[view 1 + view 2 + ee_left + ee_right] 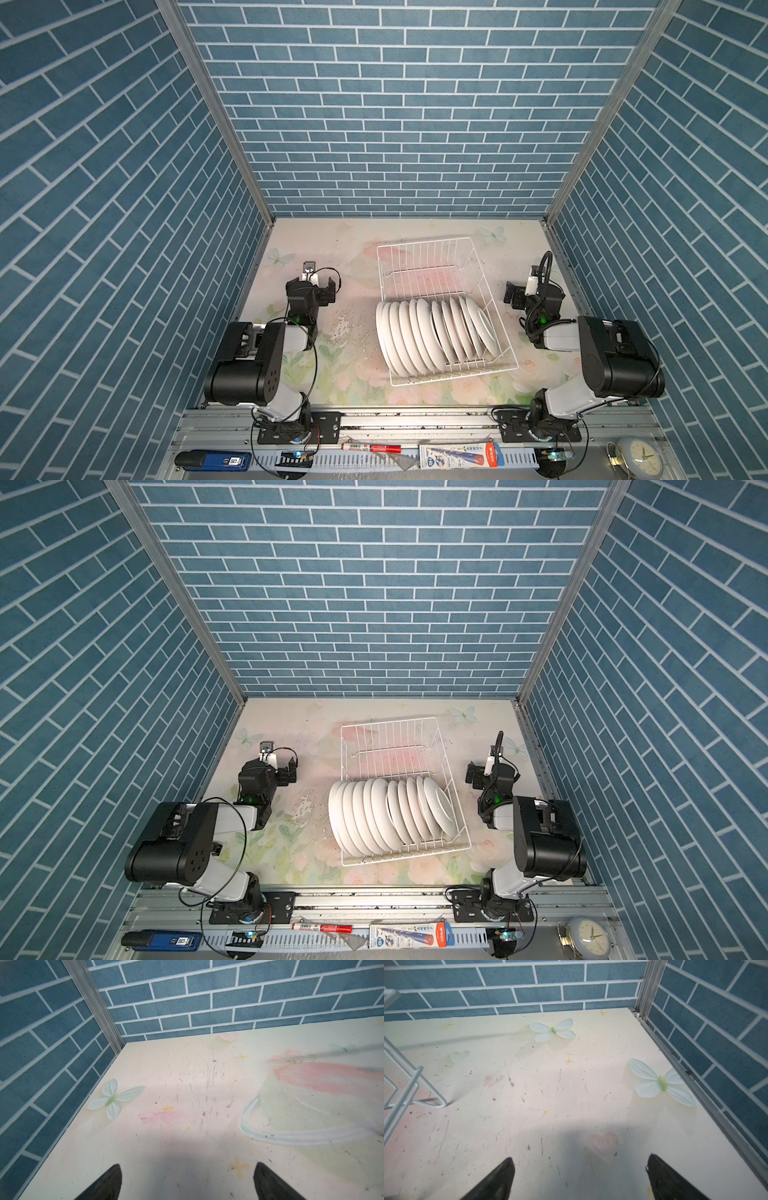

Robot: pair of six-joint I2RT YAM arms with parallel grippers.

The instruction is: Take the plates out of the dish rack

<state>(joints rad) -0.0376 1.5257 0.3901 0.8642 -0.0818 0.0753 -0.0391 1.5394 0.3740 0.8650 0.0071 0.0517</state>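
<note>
Top views both show a white wire dish rack (424,257) (390,733) with flared sides in the middle of a pale floral-printed tabletop (353,249), boxed in by blue brick-patterned walls (395,104). A row of round white ceramic plates (432,336) (386,812) stands on edge in its near half, overlapping and leaning, while the far half holds bare wire. The rack's sloping sides rise between the plates and each arm.

Left gripper (187,1167) hangs over scuffed table left of the rack, its black fingers (114,1180) spread wide on nothing. Right gripper (579,1159) does the same on the rack's right (a wire corner (415,1084) shows in its wrist view), jaws wide apart and empty.

On the front rail lie a blue-and-black device (212,460) whose small label reads "50", a red-and-white marker pen (372,449) with lettering too small to read, a carded packet (457,455) marked "HB", and a round white clock (638,457)
</note>
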